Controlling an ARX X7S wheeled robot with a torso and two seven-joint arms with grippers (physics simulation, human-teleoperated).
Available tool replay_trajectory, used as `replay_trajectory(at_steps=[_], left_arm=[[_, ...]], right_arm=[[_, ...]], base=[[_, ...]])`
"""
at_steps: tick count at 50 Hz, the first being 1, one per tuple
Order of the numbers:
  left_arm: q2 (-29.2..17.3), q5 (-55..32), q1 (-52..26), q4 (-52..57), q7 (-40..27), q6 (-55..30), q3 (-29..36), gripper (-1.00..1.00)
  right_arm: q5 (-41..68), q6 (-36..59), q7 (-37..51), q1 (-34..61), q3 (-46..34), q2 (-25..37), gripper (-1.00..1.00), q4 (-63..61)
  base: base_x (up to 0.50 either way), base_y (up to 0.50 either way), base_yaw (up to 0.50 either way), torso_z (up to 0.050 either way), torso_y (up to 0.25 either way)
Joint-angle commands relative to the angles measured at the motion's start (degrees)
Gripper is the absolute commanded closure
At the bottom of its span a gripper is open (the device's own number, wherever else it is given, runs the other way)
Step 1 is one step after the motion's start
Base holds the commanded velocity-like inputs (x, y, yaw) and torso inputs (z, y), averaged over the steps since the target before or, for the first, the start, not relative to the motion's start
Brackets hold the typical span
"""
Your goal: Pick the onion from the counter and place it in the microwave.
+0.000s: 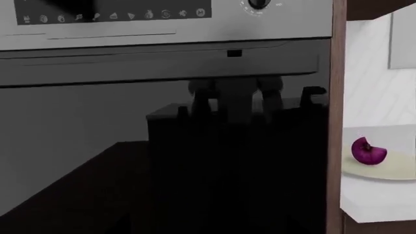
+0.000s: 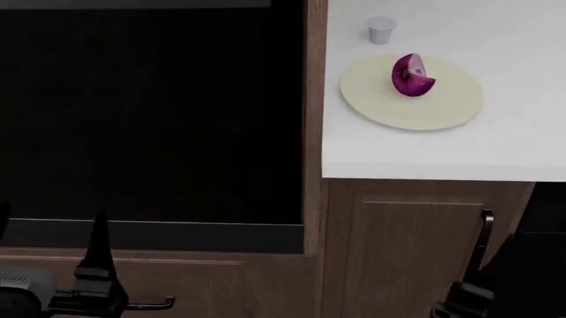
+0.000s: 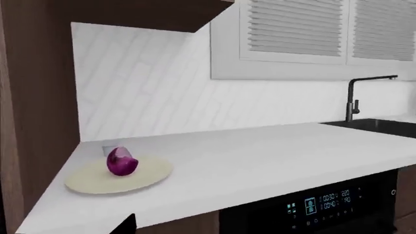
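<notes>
Onion point(image 2: 411, 75) on disc point(image 2: 442, 109) — cup point(image 2: 381, 30) behind, on counter point(image 2: 521, 142).

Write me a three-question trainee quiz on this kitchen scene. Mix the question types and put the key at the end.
1. True or false: the onion rests on the round cream disc.
2. Which small thing stands on the counter just beyond the disc? A) a grey cup B) a knife C) a bowl
3. Fill in: in the head view, the left claw and the right claw hang low in front of the cabinets, and neither touches the ____.

Key: 1 true; 2 A; 3 onion.
</notes>
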Motion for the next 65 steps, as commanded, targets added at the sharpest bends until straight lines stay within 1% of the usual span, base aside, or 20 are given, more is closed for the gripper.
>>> replay_trajectory(at_steps=[1,2,4,7,10,11,14,15,17,19,25,38,40,43,47,56,65], left_arm=[[-0.17,-0.10,-4.20,2.91,0.24,-4.42,-1.58,-1.00],[-0.37,0.28,-4.34,3.14,0.16,-4.34,-1.22,-1.00],[-0.39,0.07,-4.47,3.54,0.09,-4.63,-1.18,-1.00],[-0.65,0.18,-4.88,4.55,0.00,-4.78,-0.84,-1.00],[-0.80,0.10,-4.74,4.91,-0.04,-4.60,-0.68,-1.00],[-0.81,0.14,-4.57,5.00,-0.08,-4.45,-0.55,-1.00],[-0.66,-0.09,-4.04,5.40,-0.16,-4.37,-0.14,-1.00],[-0.70,-0.02,-4.09,5.52,-0.22,-4.43,0.01,-1.00],[-0.66,-0.07,-4.60,5.99,-0.29,-4.53,0.30,-1.00],[-0.75,-0.09,-5.19,6.32,-0.35,-4.98,0.52,-1.00],[-0.69,-0.96,-7.72,8.85,-0.84,-7.99,0.53,-1.00],[-1.30,-2.37,-13.67,12.42,-1.33,-13.44,0.67,-1.00],[-1.34,-2.61,-14.95,12.40,-1.35,-14.33,0.70,-1.00],[-1.50,-2.50,-16.43,11.96,-1.47,-14.72,0.88,-1.00],[-1.58,-2.69,-16.68,11.89,-1.52,-14.80,1.04,-1.00],[-1.86,-2.89,-16.41,11.73,-1.65,-14.30,1.49,-1.00],[-2.07,-3.36,-16.34,11.97,-1.84,-14.26,1.58,-1.00]], right_arm=[[2.71,7.10,4.46,-0.41,16.04,1.47,-1.00,-9.94],[3.36,7.30,5.01,-0.79,18.19,1.42,-1.00,-11.00],[3.86,7.80,5.48,-1.11,19.84,1.54,-1.00,-12.04],[5.45,8.52,7.13,-2.36,26.68,1.49,-1.00,-15.11],[5.92,6.69,6.44,-4.55,30.62,1.60,-1.00,-15.54],[5.11,6.44,6.52,-5.11,30.87,1.89,-1.00,-15.65],[6.90,6.15,6.80,-6.75,36.82,1.63,-1.00,-17.19],[6.90,6.15,6.80,-6.75,36.82,1.63,-1.00,-17.19],[9.21,5.54,6.85,-7.92,43.20,1.45,-1.00,-18.90],[10.23,4.69,7.07,-8.44,46.73,1.10,-1.00,-20.03],[13.54,3.10,6.60,-10.38,53.57,0.19,-1.00,-23.46],[22.00,3.68,8.05,-13.96,64.74,1.71,-1.00,-29.93],[23.72,3.12,9.74,-15.29,65.74,2.76,-1.00,-30.37],[26.46,0.28,15.06,-20.26,65.76,5.16,-1.00,-30.43],[26.62,-2.38,18.65,-23.69,64.50,6.49,-1.00,-30.23],[26.55,-3.30,20.64,-25.60,61.92,7.78,-1.00,-29.87],[27.52,-4.54,21.76,-26.57,61.42,8.33,-1.00,-29.60]], base=[[0.00,0.00,0.00,0.000,0.000],[0.00,0.00,0.00,0.000,0.000],[0.00,0.00,0.00,0.000,0.000],[0.00,0.00,0.00,0.000,0.000],[0.00,0.00,0.00,0.000,0.000],[0.00,0.00,0.00,0.000,0.000],[0.00,0.00,0.00,0.000,0.000],[0.00,0.00,0.00,0.000,0.000],[0.00,0.00,0.00,0.000,0.000],[0.00,0.00,0.00,0.000,0.000],[0.00,0.00,0.00,0.000,0.000],[0.00,0.00,0.00,0.000,0.000],[0.00,0.00,0.00,0.000,0.000],[0.00,0.00,0.00,0.000,0.000],[0.00,0.00,0.00,0.000,0.000],[0.00,0.00,0.00,0.000,0.000],[0.48,0.00,0.00,0.000,0.000]])
